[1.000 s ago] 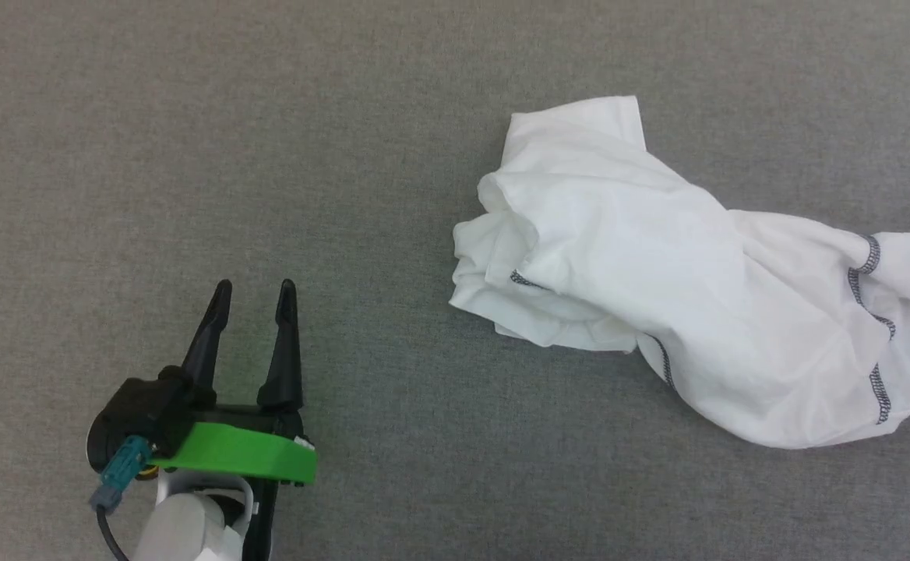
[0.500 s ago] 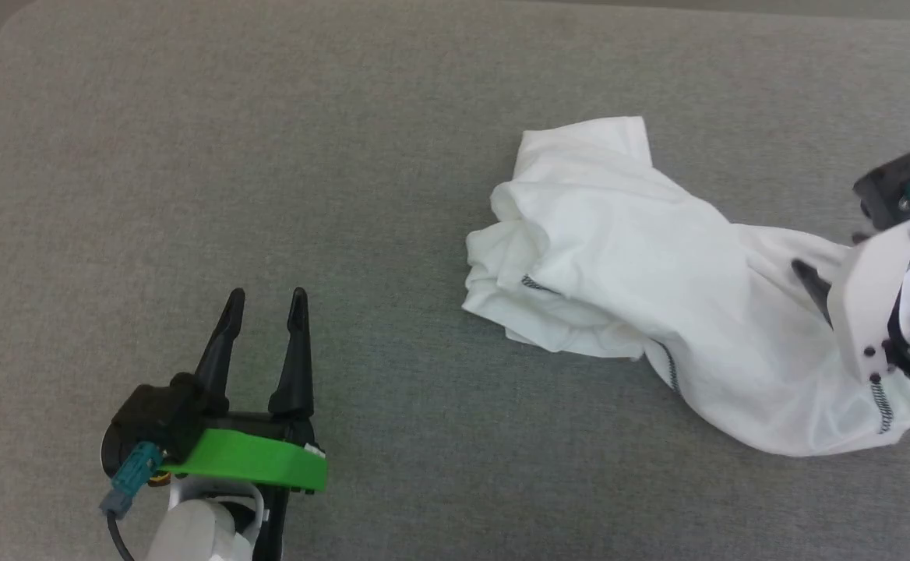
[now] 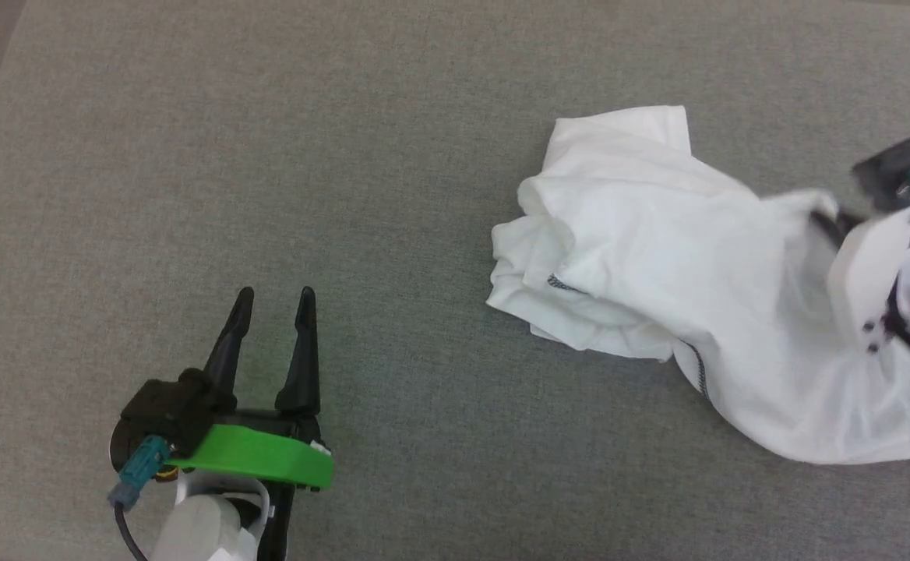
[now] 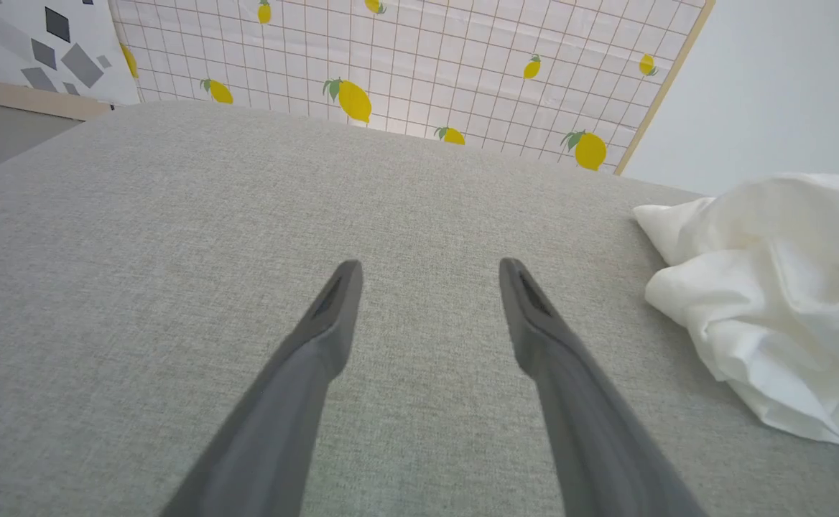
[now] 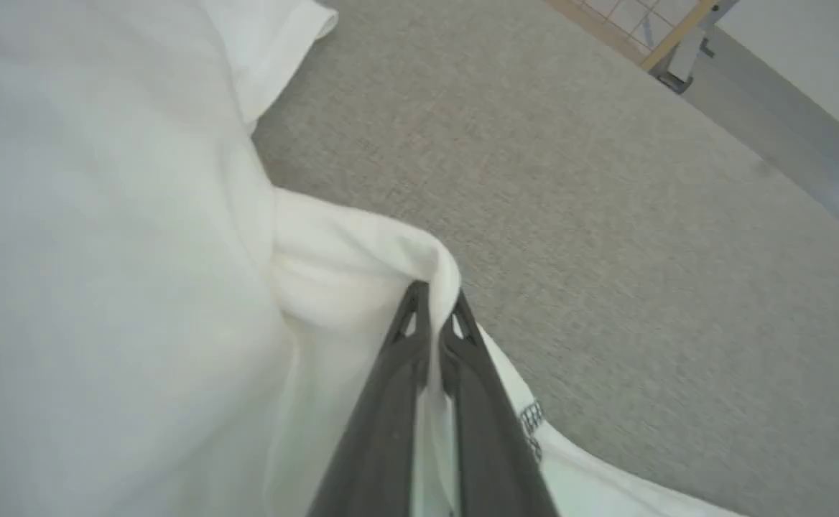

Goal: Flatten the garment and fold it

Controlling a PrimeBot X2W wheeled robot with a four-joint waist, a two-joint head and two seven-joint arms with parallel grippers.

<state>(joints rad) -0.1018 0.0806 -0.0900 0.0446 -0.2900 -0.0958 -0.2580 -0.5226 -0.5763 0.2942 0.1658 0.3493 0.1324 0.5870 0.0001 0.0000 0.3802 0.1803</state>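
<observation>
the garment (image 3: 657, 234) is pinched by the right gripper (image 5: 435, 299), left gripper (image 3: 276, 296) spread.

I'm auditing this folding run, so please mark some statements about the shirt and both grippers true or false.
The right gripper is shut on a fold of the thin white soft-fabric shirt. True.
The left gripper grips the shirt too. False: its fingers stand open over the grey woven surface, apart from the shirt.
The shirt lies flat. False: it is bunched up.
The shirt shows dark zigzag stitching. True.
</observation>
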